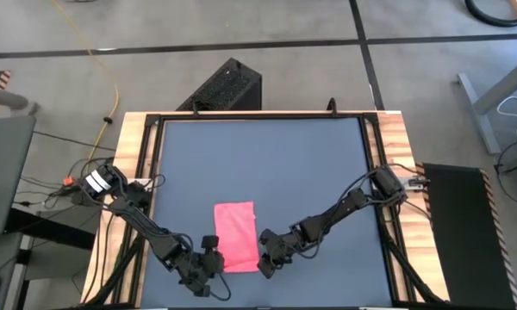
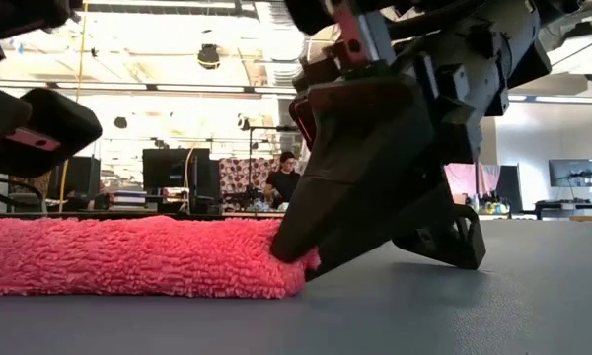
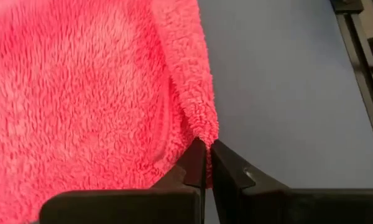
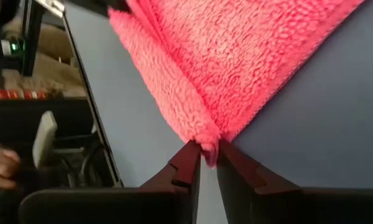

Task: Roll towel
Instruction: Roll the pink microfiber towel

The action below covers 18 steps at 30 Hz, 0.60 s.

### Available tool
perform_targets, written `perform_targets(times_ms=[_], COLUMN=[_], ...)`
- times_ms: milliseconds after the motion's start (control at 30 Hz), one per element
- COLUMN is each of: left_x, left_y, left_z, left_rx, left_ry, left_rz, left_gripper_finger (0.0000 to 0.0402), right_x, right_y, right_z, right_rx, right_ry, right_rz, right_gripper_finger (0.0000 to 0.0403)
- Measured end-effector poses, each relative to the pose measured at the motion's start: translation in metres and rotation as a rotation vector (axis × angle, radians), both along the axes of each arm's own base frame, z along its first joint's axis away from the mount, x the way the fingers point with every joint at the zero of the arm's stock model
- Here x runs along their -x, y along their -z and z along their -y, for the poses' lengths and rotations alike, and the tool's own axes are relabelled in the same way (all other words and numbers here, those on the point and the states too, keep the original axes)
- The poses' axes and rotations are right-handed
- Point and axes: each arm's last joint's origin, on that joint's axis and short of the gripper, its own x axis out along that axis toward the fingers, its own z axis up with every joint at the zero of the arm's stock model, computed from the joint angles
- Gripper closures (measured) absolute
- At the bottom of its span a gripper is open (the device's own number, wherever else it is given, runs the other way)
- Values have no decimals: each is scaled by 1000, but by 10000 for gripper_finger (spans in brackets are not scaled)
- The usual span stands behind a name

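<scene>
1. The towel [image 1: 236, 236] lies flat on the counter [image 1: 258, 164], a pink rectangle whose long axis runs straight away from both pincers toward the far edge. Both pincers sit at its near short edge, one per corner.
2. Left pincer [image 3: 206, 163] — tips pressed nearly together on the corner right in front of it, with a thin bit of pink fabric pinched between them.
3. Right pincer [image 4: 206, 155] — at the other near corner, fingers slightly parted around the folded edge; in the low view it's planted right at the towel's end.
4. Neither arm is really nearer. The whole cloth stretches ahead of both, so I'd guess the roll has to go forward along that long axis, both corners moving together or it'll skew.
</scene>
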Motion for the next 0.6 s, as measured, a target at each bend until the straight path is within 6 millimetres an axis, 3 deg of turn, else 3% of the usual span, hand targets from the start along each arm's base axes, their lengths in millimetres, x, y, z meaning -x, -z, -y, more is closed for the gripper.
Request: perform_targets(times_ms=[267, 600], left_x=[1, 20], left_y=[4, 7], left_z=[-5, -45], left_rx=[65, 383], left_ry=[-35, -39], left_rz=[-50, -21], left_gripper_finger=[401, 401], right_x=[9, 26], right_y=[-19, -43], right_z=[-8, -23], right_rx=[181, 624], right_ry=[-120, -304], right_rz=[61, 212], right_gripper_finger=[310, 298])
